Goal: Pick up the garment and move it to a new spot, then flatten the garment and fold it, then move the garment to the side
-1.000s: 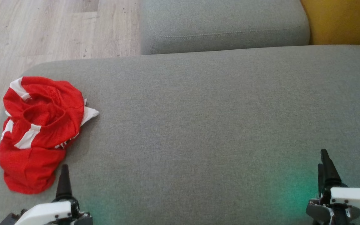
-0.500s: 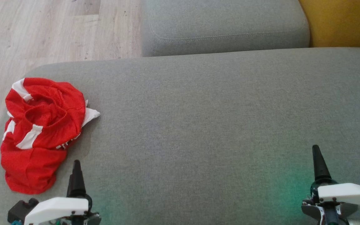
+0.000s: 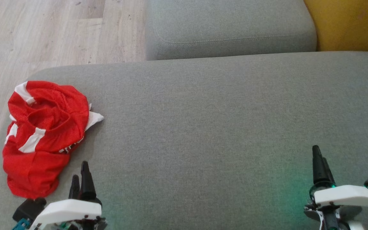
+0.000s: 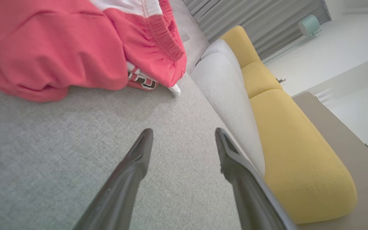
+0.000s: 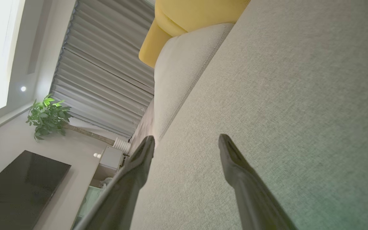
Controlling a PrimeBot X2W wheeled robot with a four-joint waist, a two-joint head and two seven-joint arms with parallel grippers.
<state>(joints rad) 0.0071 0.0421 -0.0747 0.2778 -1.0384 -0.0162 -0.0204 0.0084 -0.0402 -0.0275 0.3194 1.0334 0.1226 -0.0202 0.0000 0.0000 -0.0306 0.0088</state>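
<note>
In the head view, the left gripper (image 3: 80, 171) has crept up and inward over the last second. Both of its dark fingers (image 3: 86, 182) now show just beside the lower right edge of the garment (image 3: 40, 137), not touching it. The right gripper (image 3: 319, 156) has also eased up and inward, well apart from the cloth on the bare right of the sofa seat (image 3: 203, 127). The whole picture has slid down a little, which is the camera's doing; the garment lies where it lay on the seat. I judge this to be the opening approach to the pick-up, with nothing lifted yet. The garment is a crumpled red heap with white stripes and a white flap poking out on the side towards the middle of the seat. It sits at the seat's left end, close to the edge above the wooden floor (image 3: 43, 32). In the left wrist view, the left gripper (image 4: 183, 131) has its fingers spread wide over grey fabric, holding nothing. The garment (image 4: 59, 48) bulges ahead towards that view's upper left, with soft mesh folds, a ribbed hem and some print tucked beneath. In the right wrist view, the right gripper (image 5: 186, 137) is likewise spread and empty above plain seat, with the back cushion (image 5: 184, 73) beyond.
</note>
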